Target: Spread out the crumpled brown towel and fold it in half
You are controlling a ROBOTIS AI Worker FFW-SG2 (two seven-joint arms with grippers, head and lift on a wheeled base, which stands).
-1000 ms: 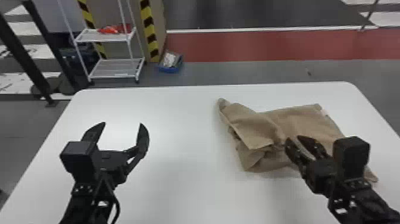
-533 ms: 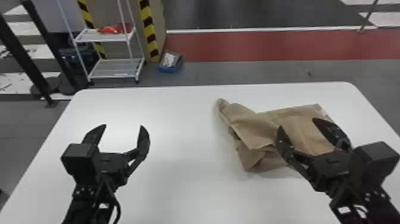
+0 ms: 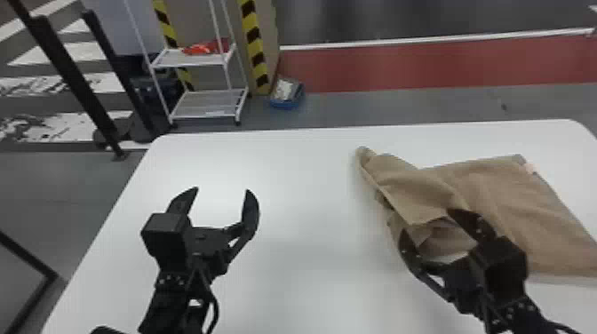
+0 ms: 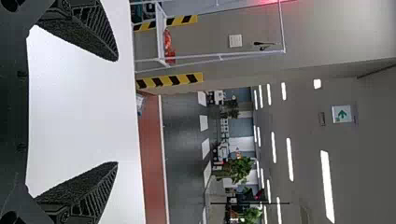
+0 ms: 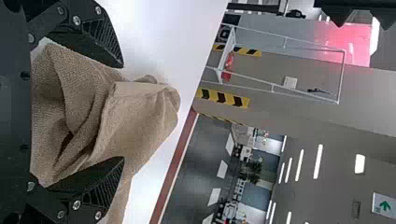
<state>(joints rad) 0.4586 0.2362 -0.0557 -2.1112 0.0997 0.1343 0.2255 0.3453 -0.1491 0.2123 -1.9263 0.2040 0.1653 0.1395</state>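
Note:
The brown towel [image 3: 511, 208] lies on the right half of the table, flat at its right side, with its left part rumpled and folded over itself. My right gripper [image 3: 426, 222] is open over the towel's near left part. In the right wrist view the bunched towel [image 5: 135, 112] shows between and beyond the spread fingers of my right gripper [image 5: 123, 112]. My left gripper [image 3: 224, 191] stands open above the left half of the table, away from the towel. Bare white table is between the fingers of the left gripper [image 4: 116, 112] in its wrist view.
The white table [image 3: 302, 177] has its far edge beyond both arms. On the floor behind it stand a white wire shelf [image 3: 208, 102] and a blue bin [image 3: 286, 93], with striped posts beside the shelf.
My right gripper has opened wide, turned, and shifted left over the towel's rumpled part. The left arm has stayed nearly still, and the towel lies about as before.

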